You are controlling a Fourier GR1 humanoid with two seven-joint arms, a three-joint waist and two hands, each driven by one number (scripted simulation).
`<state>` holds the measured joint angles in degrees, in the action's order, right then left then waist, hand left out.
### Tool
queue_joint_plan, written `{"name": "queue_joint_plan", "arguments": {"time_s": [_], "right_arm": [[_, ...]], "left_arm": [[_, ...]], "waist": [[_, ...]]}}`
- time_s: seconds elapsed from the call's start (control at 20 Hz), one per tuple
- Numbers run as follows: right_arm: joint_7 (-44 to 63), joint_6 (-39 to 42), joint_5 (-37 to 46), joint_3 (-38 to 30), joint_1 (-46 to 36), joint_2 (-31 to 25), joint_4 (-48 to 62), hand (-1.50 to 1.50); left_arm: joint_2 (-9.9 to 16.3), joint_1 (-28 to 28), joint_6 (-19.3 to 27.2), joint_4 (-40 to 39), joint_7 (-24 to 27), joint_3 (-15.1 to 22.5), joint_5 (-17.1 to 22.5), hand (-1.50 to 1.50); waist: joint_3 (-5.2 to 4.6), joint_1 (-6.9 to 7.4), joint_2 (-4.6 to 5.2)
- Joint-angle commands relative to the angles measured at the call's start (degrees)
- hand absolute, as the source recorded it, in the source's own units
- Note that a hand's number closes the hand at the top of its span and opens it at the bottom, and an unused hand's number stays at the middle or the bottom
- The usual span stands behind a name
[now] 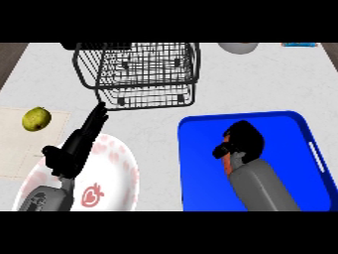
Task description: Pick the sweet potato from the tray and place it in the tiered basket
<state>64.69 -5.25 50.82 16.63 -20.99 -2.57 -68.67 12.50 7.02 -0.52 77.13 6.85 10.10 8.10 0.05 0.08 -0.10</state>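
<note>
Only a small orange-red part of the sweet potato [227, 165] can be seen, because the right hand [241, 140] is curled over it and hides most of it. This visible part lies on the blue tray [200, 173], close to the middle of the tray, a little nearer to its left edge than to its right edge. Its shape cannot be judged well, so the direction of its long axis cannot be told with certainty. The right hand is closed round the sweet potato, with the thumb pointed toward the left edge of the tray, and the grey right forearm comes up from the near edge of the tray toward its middle. The left hand [84, 136] is held above the white plate [120, 178] with pink marks, near the near left part of the counter [157, 119], and its fingers are stretched out straight toward the tiered basket [139, 69]. The fingertips are seen just beside the lower front corner of the basket. The black wire basket stands near the far edge of the counter. A yellow-green fruit [36, 118] lies on a pale mat [10, 144] at the left edge, and a grey bowl [238, 47] is partly seen at the far edge.
</note>
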Motion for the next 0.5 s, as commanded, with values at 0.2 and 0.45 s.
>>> {"name": "queue_joint_plan", "arguments": {"time_s": [0.2, 0.45], "right_arm": [[-2.27, 2.28, 3.83, -2.95, -3.21, -0.42, 1.16, 1.5], [-35.96, 13.46, -3.72, -0.09, -4.87, -19.91, 2.31, 1.5]], "left_arm": [[-1.15, -0.58, -0.69, 2.57, -2.62, -1.2, -2.2, 0.0], [-1.63, -0.6, -0.23, 1.91, -1.21, 0.05, -1.24, 0.0]], "waist": [[-0.05, 0.04, 0.08], [0.11, 0.91, 0.7]]}}
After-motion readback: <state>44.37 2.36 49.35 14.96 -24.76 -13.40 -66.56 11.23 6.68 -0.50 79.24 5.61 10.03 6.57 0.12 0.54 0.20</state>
